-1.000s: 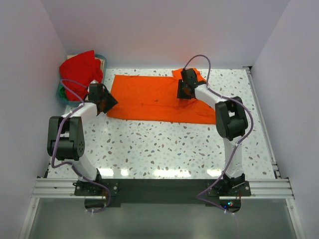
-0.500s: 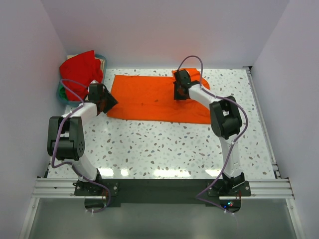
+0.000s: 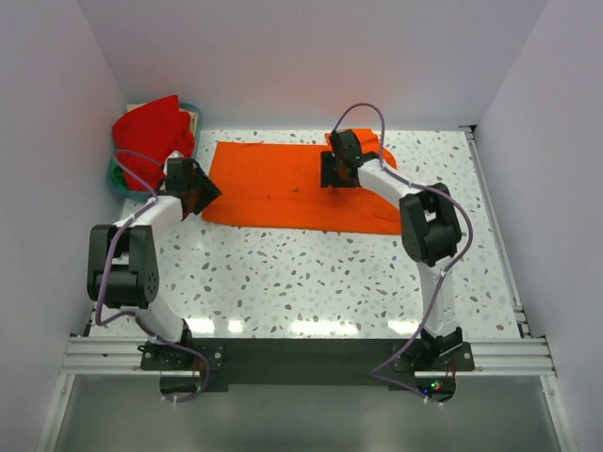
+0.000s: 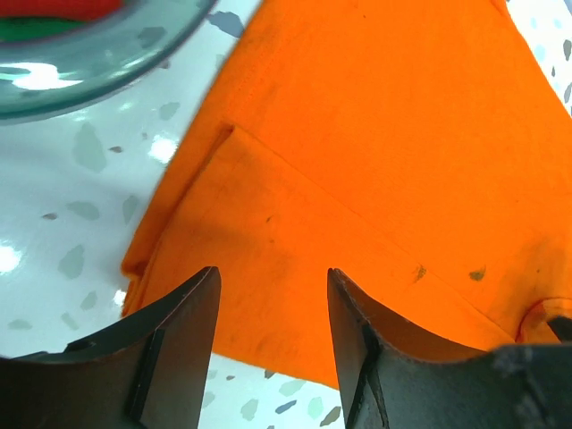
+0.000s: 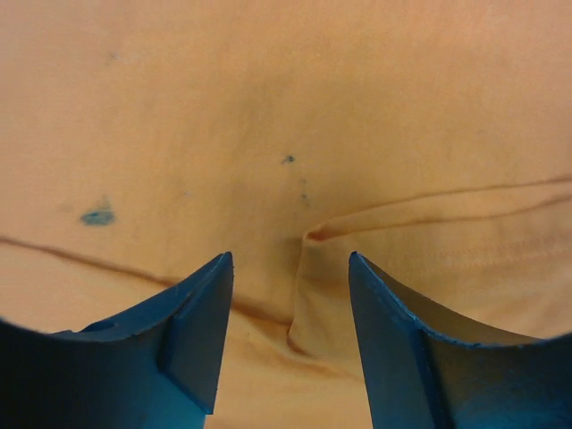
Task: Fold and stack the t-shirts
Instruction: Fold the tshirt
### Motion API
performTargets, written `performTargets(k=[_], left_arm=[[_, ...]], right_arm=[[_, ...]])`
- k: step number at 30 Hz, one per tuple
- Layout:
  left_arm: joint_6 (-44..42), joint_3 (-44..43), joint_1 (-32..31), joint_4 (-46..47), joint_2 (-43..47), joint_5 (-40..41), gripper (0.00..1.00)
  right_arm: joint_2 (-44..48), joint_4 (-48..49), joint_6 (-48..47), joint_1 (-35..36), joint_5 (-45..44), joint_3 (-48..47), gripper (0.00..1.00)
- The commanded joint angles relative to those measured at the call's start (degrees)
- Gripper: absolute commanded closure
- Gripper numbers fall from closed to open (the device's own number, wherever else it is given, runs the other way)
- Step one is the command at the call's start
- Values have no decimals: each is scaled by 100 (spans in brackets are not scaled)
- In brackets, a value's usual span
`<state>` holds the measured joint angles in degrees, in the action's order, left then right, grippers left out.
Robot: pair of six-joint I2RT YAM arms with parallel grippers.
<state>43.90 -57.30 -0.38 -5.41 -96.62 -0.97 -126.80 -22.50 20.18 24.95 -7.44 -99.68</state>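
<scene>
Speckled tabletop (image 3: 283, 282) fills the middle of the overhead view, with pale walls on three sides.

The right gripper (image 3: 334, 171) has slid a little toward the left of the frame over the last second and its elbow has swung in behind it. It now hangs over the upper right part of the orange t-shirt (image 3: 273, 184). Its wrist view shows the jaws spread wide with nothing between them. The right gripper (image 5: 288, 268) sits low over the cloth, and the corner of a folded layer (image 5: 308, 235) lies just ahead of the gap.

The left gripper (image 3: 198, 188) has barely shifted. Its jaws are equally wide and empty, hovering above the shirt's lower left corner (image 4: 134, 264), where a doubled edge shows.

The shirt lies as a long flat rectangle across the upper middle of the table, much as it lay a second ago, so no fold has been made in that time. A sleeve stub pokes out at the shirt's upper right.

Outward again, the basket (image 3: 115, 179) in the upper left corner holds red garments (image 3: 151, 122).

The right arm's sideways creep reads as a tug on that folded corner, which it has just let go. A pinch at the shirt's lower right corner, matched by one at the left corner, would probably start the next fold. Stacking is some way off.
</scene>
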Motion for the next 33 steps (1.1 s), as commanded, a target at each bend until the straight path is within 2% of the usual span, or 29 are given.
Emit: performTargets(k=[1, 3, 6, 9, 12, 16, 21, 33], left_arm=[[13, 157, 38, -108, 651, 569, 44], [153, 376, 38, -302, 872, 1000, 44], [329, 753, 38, -391, 1232, 1239, 46], [426, 1000, 38, -321, 1303, 1188, 48], [523, 1168, 38, -110, 1233, 1056, 50], [628, 1274, 38, 119, 1067, 1020, 50], [725, 1195, 38, 146, 900, 1230, 48], [813, 1089, 38, 356, 284, 1389, 48]], right_arm=[[1077, 211, 187, -139, 85, 245, 41], [1516, 115, 433, -262, 94, 501, 41], [2104, -26, 784, -534, 243, 1429, 41], [2754, 70, 1136, -920, 576, 2196, 44], [3449, 413, 1391, -1334, 849, 3529, 46], [3960, 624, 1532, -1730, 1052, 4384, 46], [4129, 791, 1646, -2090, 1332, 4940, 46], [3988, 1151, 1805, -2469, 1553, 5397, 45]])
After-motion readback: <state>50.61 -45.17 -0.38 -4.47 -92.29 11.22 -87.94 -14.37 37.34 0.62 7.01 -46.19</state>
